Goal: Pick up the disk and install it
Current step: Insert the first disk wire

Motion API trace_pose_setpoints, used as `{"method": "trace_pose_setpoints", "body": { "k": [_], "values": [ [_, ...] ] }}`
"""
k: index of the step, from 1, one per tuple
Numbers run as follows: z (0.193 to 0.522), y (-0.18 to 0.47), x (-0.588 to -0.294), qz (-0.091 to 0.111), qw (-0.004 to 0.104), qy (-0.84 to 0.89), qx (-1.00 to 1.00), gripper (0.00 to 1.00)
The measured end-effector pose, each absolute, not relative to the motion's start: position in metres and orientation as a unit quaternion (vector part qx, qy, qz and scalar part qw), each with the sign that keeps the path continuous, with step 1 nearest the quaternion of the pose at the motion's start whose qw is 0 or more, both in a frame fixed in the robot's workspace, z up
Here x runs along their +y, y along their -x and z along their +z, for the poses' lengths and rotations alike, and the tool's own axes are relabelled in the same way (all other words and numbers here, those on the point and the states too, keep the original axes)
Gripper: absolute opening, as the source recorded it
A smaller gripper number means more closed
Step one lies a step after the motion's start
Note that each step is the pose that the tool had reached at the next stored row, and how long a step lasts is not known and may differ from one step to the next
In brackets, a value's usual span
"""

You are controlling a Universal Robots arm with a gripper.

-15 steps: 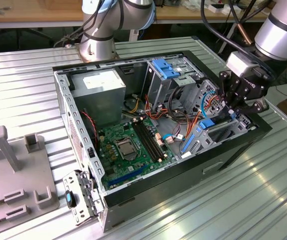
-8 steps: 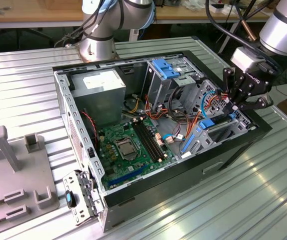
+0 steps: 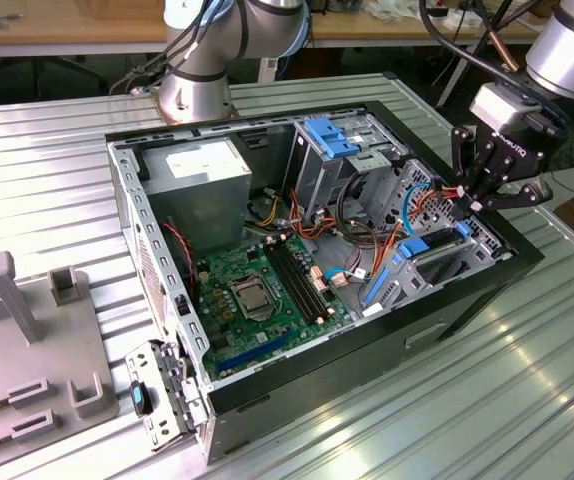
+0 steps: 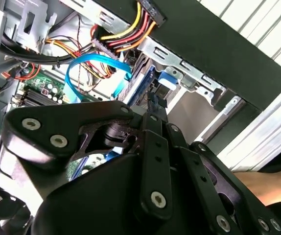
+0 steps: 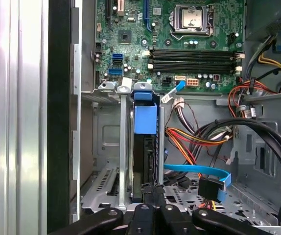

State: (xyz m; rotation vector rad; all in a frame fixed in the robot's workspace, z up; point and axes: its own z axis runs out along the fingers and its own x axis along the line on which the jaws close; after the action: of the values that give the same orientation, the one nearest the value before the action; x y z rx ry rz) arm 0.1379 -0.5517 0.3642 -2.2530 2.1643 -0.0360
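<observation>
I find the gripper (image 3: 472, 200), at the exterior view's right, shut beside the disk (image 5: 143, 156), which stands edgewise in the drive bay (image 5: 106, 147). Risk: tilted rails could jam, and the nearby blue cable (image 5: 194, 171) could snag.

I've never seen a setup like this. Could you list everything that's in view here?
computer case: one, black, open, lying on the table.
motherboard: one, green, on the case floor.
power supply: one, grey, in the case's far corner.
clips: several, blue, atop the metal drive cage.
disk: one, dark with blue rails, standing on edge in a bay slot.
wires: a bundle, red, yellow, orange and black, beside the bay.
data cable: one, blue, flat, near the wires.
table: one, silver, ribbed.
fixture plate: one, grey, at the exterior view's left.
arm: one, silver-grey, base behind the case.
pincer: one, black, at the disk's bay.
</observation>
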Motion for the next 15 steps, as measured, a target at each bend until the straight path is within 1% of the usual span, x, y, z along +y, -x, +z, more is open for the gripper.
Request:
{"method": "trace_pose_setpoints", "body": {
  "k": [7, 15],
  "values": [
    [0.364, -0.139, -0.549, -0.011, 0.009, 0.753, 0.658, 0.11],
    [0.364, -0.146, -0.536, -0.013, 0.007, 0.757, 0.654, 0.11]
  ]
}}
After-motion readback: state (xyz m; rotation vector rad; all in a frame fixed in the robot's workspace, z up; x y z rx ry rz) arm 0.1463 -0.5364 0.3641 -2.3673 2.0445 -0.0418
